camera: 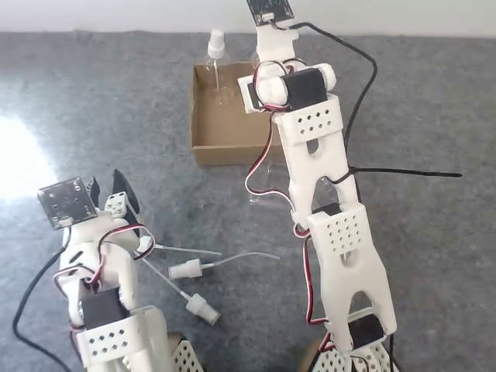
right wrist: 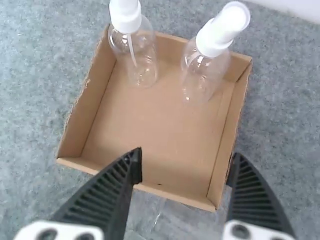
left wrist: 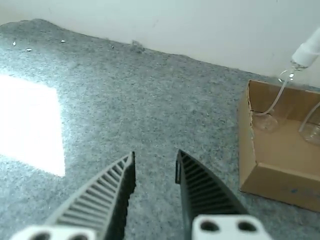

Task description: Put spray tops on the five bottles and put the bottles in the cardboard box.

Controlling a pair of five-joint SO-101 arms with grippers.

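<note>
The cardboard box (right wrist: 75, 135) holds two clear bottles with white spray tops, one (right wrist: 134, 47) in a far corner and one (right wrist: 210, 57) beside it. My right gripper (right wrist: 182, 172) hangs open above the box's near wall, holding nothing. The right arm (camera: 314, 132) stretches over the box (camera: 203, 132). A capped bottle (camera: 215, 56) stands at the box's back left. My left gripper (left wrist: 155, 165) is open and empty over bare table, left of the box (left wrist: 265, 165); it sits at the front left (camera: 108, 192). Three loose spray tops (camera: 186, 271) (camera: 203, 308) with long tubes lie on the table between the arms.
Something clear, perhaps a bottle (camera: 260, 186), lies just in front of the box, partly hidden under the right arm. A black cable (camera: 403, 172) runs off to the right. The grey table has room at the left and far right.
</note>
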